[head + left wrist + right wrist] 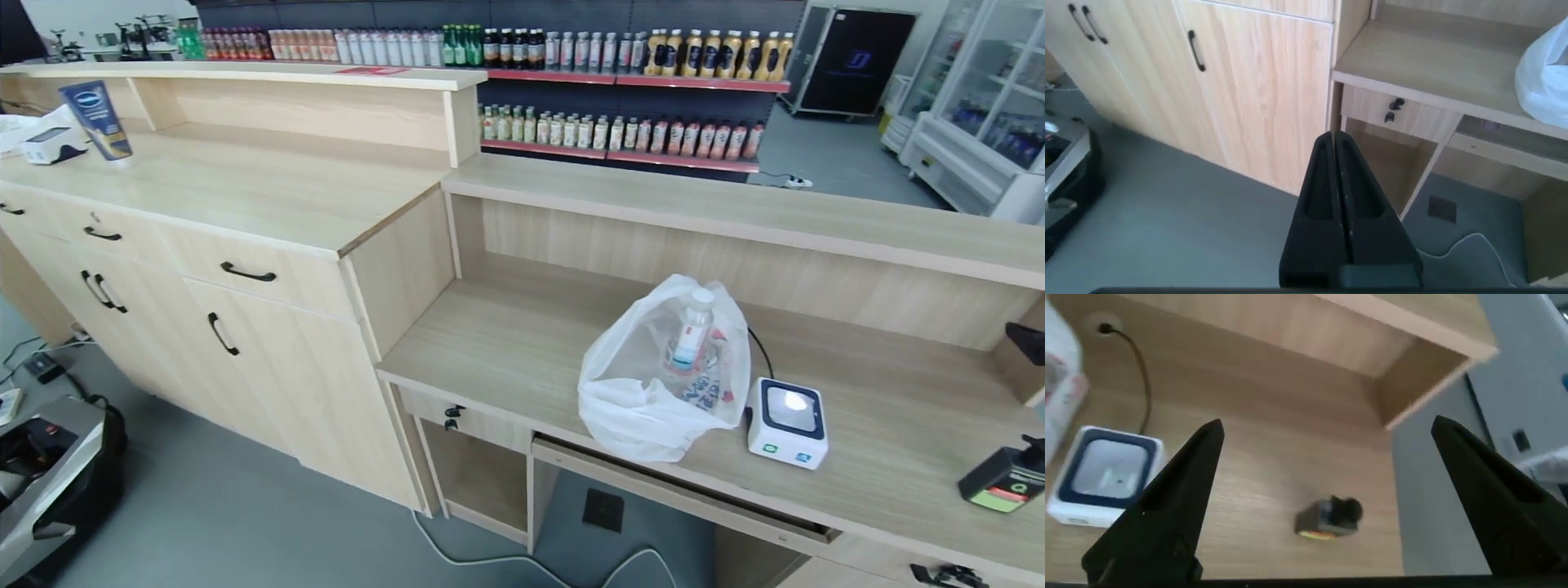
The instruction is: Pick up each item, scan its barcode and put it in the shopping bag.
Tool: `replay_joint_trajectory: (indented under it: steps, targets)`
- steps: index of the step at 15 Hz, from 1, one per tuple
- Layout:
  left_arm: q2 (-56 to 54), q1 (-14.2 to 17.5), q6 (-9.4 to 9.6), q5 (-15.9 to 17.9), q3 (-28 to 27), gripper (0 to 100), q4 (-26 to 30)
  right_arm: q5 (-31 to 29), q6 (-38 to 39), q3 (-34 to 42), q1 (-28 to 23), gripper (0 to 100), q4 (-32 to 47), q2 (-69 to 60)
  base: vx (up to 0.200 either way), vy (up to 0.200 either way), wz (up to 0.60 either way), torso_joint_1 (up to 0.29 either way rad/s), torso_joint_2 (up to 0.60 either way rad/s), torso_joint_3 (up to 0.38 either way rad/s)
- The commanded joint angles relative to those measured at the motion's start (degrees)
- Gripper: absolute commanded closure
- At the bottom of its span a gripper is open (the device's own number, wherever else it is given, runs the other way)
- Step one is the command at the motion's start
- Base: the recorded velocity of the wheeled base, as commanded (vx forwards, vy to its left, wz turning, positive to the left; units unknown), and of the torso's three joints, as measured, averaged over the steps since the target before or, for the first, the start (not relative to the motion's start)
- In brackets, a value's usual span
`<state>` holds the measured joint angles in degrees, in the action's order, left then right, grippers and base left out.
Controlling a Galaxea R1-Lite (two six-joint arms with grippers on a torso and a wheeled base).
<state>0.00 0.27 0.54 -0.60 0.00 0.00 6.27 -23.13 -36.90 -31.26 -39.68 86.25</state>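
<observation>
A white shopping bag (629, 392) of thin, crinkled, half-transparent plastic slumps open-mouthed on the lower worktop (506, 343), with a clear bottle (692, 331) standing upright inside it, its white cap and red-and-blue label showing through the film. Touching or just beside the bag sits the scanner (788, 420), a small white box with rounded corners and a dark blue top framing a glossy reading window, its black cable (761, 351) curling back toward the rear panel. The right tool (1327, 423) hangs above this pale wood-grain worktop with its two black, wedge-shaped fingers spread wide and nothing between them; below it lies a small dark pump bottle (1006, 482) with a green and red label, well apart from the scanner. The left tool (1335, 143) is closed, its flat black fingers pressed together on nothing, and hangs well above worktop height in front of the light wooden cabinet (269, 384) with its curved black handles. With one item bagged and both tools empty, the work appears to stand between items: the next move would call for finding another product, perhaps the tapered blue pack (96, 118) standing on the raised worktop far off to the left, gripping it without crushing it, and turning its barcode to the scanner's window before lowering it into the soft bag, which could fold shut under a careless drop. Behind, red-edged shelves (620, 79) carry rows of bottled drinks.
</observation>
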Motion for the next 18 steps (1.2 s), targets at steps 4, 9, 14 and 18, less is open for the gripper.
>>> replay_joint_trajectory:
  steps: [4,9,14,18]
  targets:
    - [0.0,0.0,-0.01,0.0,0.0,100,0.0,-9.9,5.1,-6.8,-6.6,0,9.2,4.0,0.000,0.000,-0.30,0.000,0.00,0.004]
    - [0.0,0.0,-0.01,0.0,0.0,100,0.0,2.2,-15.2,-14.9,-16.5,0,9.4,18.3,0.000,0.000,0.00,0.000,0.00,0.000]
    - [0.0,0.0,-0.01,0.0,0.0,100,0.0,13.7,-29.1,-22.8,-23.0,0,14.1,26.1,0.000,0.000,0.00,0.000,0.00,0.000]
    - [0.0,0.0,-0.01,0.0,0.0,100,0.0,19.3,-29.7,-23.7,-23.4,0,18.9,30.0,0.000,0.000,0.00,0.000,0.00,0.000]
